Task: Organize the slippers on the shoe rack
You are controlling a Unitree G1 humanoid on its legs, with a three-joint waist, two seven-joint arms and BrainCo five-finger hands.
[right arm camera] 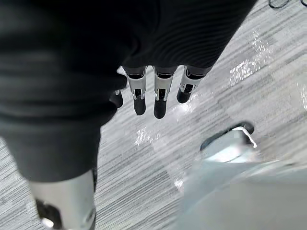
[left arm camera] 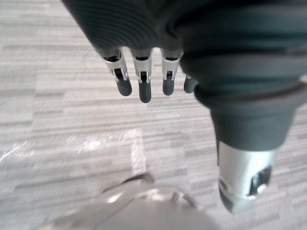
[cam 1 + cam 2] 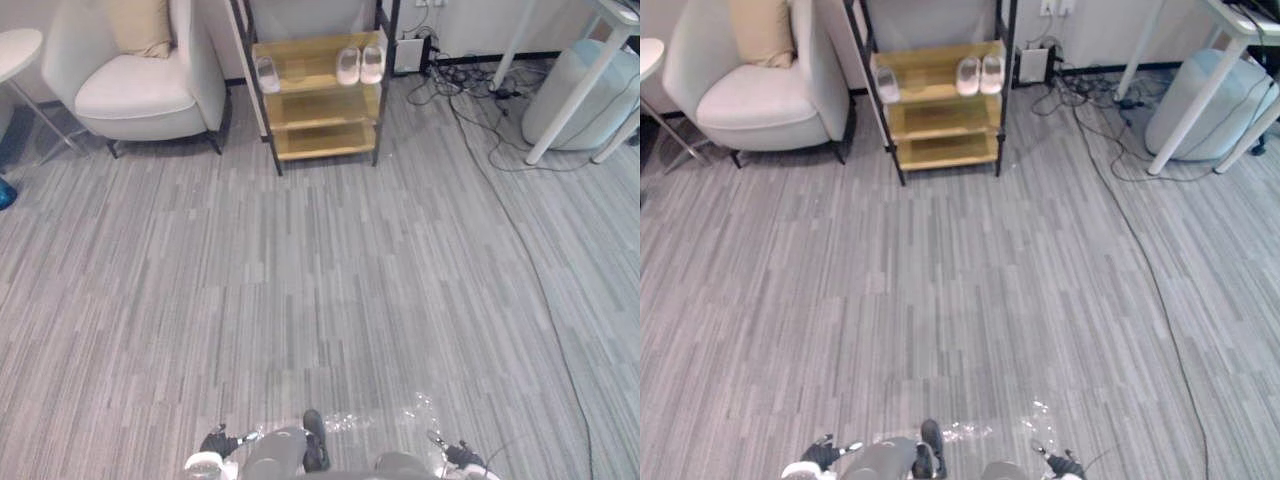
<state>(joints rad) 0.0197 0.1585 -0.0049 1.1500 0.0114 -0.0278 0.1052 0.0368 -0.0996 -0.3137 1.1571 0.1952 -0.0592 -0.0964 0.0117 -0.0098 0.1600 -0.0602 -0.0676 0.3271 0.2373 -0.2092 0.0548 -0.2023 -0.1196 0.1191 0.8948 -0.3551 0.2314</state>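
Standing well back from the shoe rack (image 3: pixel 320 105), the robot is facing it across a wide stretch of grey floor (image 3: pixel 320 280). Neither hand is doing any work on the slippers at this moment.

The left hand (image 2: pixel 144 91) is hanging low at the robot's side. Its fingers (image 2: pixel 123 85) are pointing down at the floor, straight, a little apart and holding nothing. The right hand (image 1: pixel 160 104) is hanging the same way on the other side, fingers loose and empty.

The task's things in view are all lying on the rack's highest visible shelf. A pair of slippers (image 3: pixel 359 65) is sitting side by side near the right end, and a single slipper (image 3: pixel 268 73) is lying toward the left end, well apart from the pair. No mate is lying beside it. The two lower shelves are looking bare. A pale armchair (image 3: pixel 140 80) is standing just to the left of the rack.

Judging from this, the step in hand is the approach, with no reach or grasp under way. The next move is calling for a walk forward until that shelf comes within arm's reach, keeping clear of the armchair. Then one hand would need raising to the left slipper, so that it can be set neatly in line with the others.
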